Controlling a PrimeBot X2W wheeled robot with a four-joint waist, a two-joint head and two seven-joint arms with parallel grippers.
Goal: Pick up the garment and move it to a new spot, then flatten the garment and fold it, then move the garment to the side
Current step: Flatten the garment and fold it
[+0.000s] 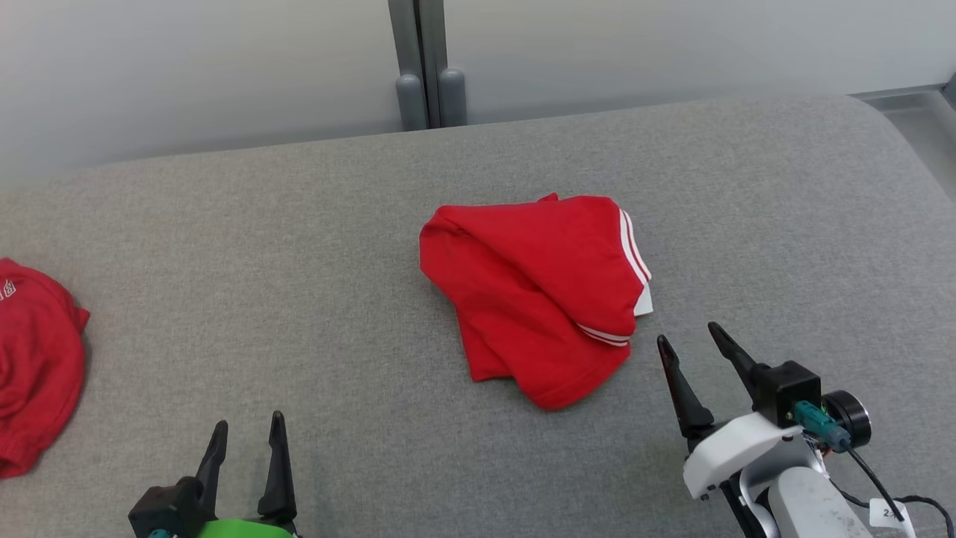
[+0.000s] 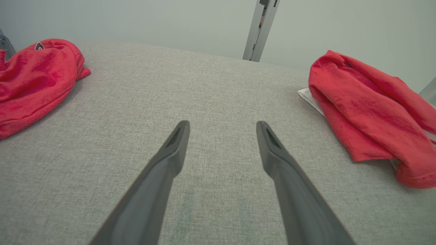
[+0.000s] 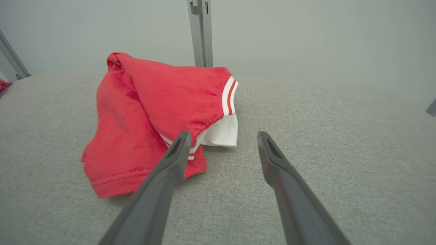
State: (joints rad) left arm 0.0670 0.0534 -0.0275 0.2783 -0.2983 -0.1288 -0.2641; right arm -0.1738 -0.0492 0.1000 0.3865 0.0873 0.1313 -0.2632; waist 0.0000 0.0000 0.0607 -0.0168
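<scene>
A crumpled red garment (image 1: 534, 288) with white-striped trim lies bunched at the middle of the grey padded table (image 1: 299, 261). The right wrist view shows the garment (image 3: 153, 115) just ahead and left of my fingers, its white collar edge near the left fingertip. My right gripper (image 1: 688, 333) hovers open a short way off the garment's lower right corner, holding nothing. My left gripper (image 1: 249, 424) stands open at the near left edge, well clear of the garment (image 2: 371, 115), with bare table between its fingers (image 2: 177, 143).
A second red garment (image 1: 33, 362) lies at the table's far left edge, also visible in the left wrist view (image 2: 34, 81). A grey post (image 1: 427, 63) rises behind the table against a pale wall. The table's right end curves away.
</scene>
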